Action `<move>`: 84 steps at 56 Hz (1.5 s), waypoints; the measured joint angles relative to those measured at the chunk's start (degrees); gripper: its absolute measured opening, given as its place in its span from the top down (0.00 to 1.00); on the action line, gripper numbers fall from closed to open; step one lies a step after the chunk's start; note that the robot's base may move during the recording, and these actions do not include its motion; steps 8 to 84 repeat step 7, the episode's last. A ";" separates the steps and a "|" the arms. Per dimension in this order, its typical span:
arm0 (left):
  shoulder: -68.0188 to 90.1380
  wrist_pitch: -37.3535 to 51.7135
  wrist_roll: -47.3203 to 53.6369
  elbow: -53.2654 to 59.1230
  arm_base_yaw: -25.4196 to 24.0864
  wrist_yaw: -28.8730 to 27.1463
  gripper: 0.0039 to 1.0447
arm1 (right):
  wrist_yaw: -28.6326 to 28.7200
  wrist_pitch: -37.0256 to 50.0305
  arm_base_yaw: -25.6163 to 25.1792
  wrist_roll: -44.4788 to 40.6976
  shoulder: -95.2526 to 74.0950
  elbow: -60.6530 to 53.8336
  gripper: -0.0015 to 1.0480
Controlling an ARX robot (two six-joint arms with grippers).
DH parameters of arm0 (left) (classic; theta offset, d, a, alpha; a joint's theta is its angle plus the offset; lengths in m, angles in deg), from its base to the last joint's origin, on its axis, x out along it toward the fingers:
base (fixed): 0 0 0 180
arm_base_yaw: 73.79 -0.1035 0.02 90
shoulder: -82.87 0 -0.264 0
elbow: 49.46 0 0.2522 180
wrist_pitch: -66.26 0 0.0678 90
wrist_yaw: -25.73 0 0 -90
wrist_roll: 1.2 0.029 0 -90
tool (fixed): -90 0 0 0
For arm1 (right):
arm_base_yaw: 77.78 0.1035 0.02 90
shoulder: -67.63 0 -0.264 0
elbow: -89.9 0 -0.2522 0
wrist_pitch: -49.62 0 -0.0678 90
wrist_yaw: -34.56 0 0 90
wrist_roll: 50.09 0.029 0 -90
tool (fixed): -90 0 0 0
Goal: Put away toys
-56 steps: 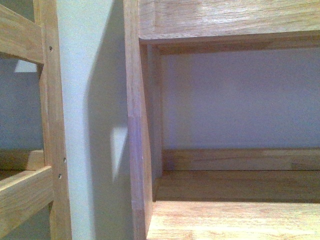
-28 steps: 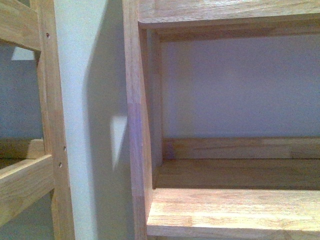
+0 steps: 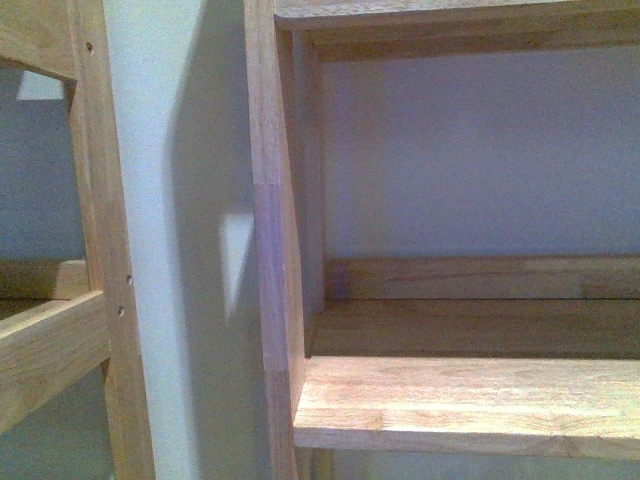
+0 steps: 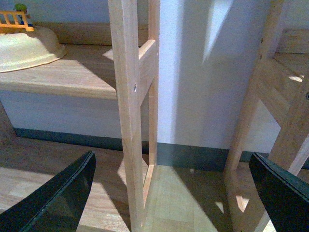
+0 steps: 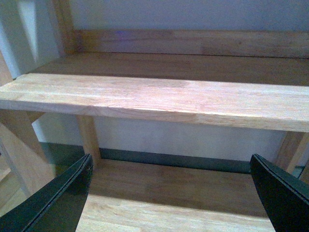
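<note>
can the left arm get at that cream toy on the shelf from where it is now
Probably not directly. The cream toy sits on a shelf off to one side, and the wooden upright stands ahead of the open, empty left gripper; the arm must shift sideways first.

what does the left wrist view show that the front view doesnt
Only the left wrist view shows a cream dome-shaped toy with a small orange fence piece on top, sitting on a shelf, the dark baseboard, and the left gripper with jaws spread wide and nothing between them. Only the front view shows the bare shelf board close up. Both show wooden uprights and the pale wall between the two shelf units.
</note>
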 joint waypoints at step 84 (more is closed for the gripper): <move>0.00 0.00 0.02 0.00 0.00 0.02 0.06 | 0.02 0.00 0.00 0.02 0.00 0.00 0.06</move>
